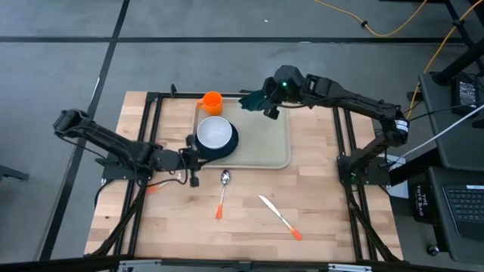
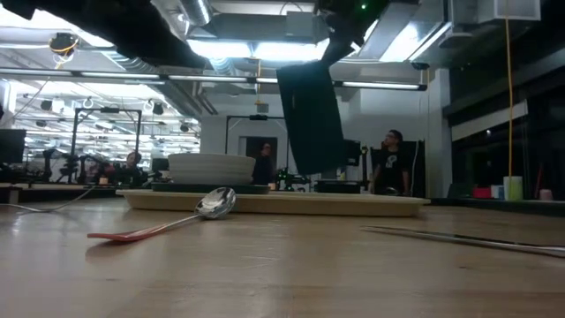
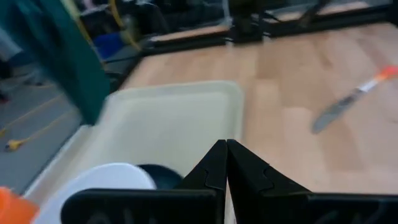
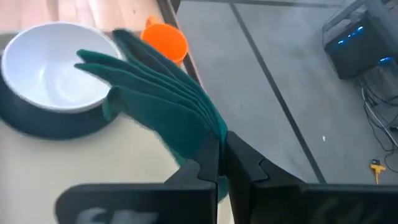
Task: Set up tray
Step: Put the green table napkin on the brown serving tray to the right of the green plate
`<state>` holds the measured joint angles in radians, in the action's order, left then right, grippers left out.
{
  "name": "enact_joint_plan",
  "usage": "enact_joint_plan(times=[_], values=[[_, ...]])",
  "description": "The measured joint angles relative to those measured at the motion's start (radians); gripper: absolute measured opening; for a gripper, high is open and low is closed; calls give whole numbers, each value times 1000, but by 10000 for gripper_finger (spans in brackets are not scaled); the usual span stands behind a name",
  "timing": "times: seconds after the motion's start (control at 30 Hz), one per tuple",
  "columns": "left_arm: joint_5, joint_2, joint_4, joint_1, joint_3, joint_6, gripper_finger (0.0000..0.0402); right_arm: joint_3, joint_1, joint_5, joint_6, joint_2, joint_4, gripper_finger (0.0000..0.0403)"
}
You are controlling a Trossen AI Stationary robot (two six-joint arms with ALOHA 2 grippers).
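The beige tray [image 1: 265, 140] lies on the wooden table and carries a dark round plate [image 1: 231, 143] with a white bowl [image 1: 215, 133] at its left end. My right gripper [image 1: 269, 106] is over the tray's far edge, shut on a dark green napkin [image 1: 253, 98]. The napkin hangs in the low view [image 2: 309, 115]. My left gripper [image 1: 193, 160] is shut and empty at the tray's near left corner, beside the plate. Its shut fingers [image 3: 227, 152] point across the tray [image 3: 180, 118]. My right gripper pinches the napkin's upper end [image 4: 208, 140] between its two fingers, with several folded layers fanning out from the hold. The fingers come from above, slanting down. The napkin hangs below them, its lower edge [image 2: 318, 170] clear of the tray.
An orange cup [image 1: 212, 101] stands in the tray's far left corner. A spoon with an orange handle [image 1: 224, 190] and a knife with an orange handle [image 1: 278, 216] lie on the bare wood near of the tray. People stand in the room beyond.
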<state>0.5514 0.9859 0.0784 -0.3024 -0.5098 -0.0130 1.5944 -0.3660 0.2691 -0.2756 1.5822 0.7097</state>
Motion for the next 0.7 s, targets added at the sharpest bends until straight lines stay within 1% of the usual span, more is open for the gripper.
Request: enact_joint_plan(times=[0.1, 0.2, 0.33, 0.47, 0.63, 0.7], values=[[4, -31, -25, 14, 0, -11, 3, 0, -4, 0, -4, 18, 15, 13], [-1, -54, -83, 19, 0, -48, 3, 0, -11, -4, -20, 37, 22, 13], [6, -59, -126, 19, 0, -103, 3, -1, -49, -35, -21, 53, -3, 13], [18, -59, -123, 19, 0, -34, 3, -1, -104, -45, -21, 61, -26, 13], [57, -59, -96, 19, 0, -8, 3, -1, -162, -148, 6, 62, -72, 13], [60, -59, -83, 19, 0, -7, 3, -1, -169, -167, 1, 62, -72, 13]])
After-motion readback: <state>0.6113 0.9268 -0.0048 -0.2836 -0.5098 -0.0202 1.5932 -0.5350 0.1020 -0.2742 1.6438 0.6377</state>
